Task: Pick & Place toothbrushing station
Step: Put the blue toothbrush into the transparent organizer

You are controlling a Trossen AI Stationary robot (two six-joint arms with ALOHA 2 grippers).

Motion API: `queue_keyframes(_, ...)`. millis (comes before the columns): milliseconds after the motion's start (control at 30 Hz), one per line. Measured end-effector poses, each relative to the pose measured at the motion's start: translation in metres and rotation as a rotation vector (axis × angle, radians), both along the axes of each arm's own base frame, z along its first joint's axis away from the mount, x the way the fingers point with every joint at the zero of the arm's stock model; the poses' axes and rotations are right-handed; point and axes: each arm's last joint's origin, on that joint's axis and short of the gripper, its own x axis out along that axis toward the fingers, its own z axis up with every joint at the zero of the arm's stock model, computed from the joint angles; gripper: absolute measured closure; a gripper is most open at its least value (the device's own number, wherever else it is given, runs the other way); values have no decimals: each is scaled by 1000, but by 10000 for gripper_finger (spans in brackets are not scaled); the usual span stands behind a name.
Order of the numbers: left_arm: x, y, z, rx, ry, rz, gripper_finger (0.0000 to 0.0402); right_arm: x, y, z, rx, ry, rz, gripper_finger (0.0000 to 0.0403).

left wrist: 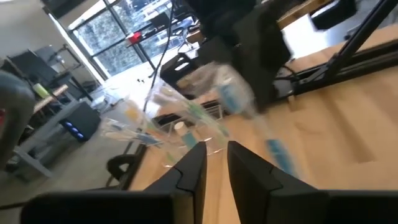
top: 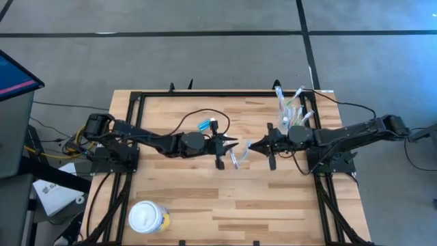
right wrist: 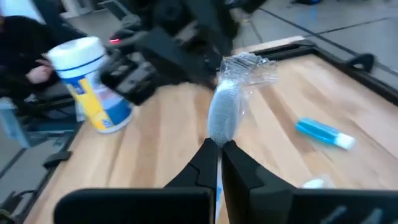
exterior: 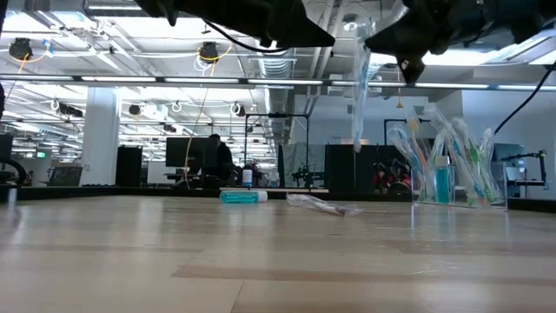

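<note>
Handover above the worktop (top: 205, 205): right pincer (right wrist: 219, 144) clamped on a wrapped toothbrush (right wrist: 227, 106); left pincer (left wrist: 211, 155) slightly apart. Tumbler (exterior: 447, 178) mostly filled; tube (top: 208, 125) and another wrapped toothbrush (exterior: 326, 205) remain.

Round yellow tub with white lid (top: 148, 217) stands upright near the front-left corner of the light wooden tabletop (top: 205, 205). White papers (top: 58, 193) lie off the left edge. Dark monitor with pink stripe (top: 15, 75) beyond the back-left corner. Grey floor (top: 205, 55) around.
</note>
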Motion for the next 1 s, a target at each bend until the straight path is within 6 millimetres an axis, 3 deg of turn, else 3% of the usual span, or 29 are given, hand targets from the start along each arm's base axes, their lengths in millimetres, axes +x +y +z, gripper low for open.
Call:
queue_keyframes(433,-2,-16,-2,-134,-8,-51,341,-34,-8,11,5,41,-165,403)
queue_keyframes(800,-6,-17,-15,-191,38,-92,341,-69,-15,19,18,43,-299,403)
queue_keyframes(1000,-8,-15,-20,-191,45,-86,341,-88,-20,35,9,119,-436,403)
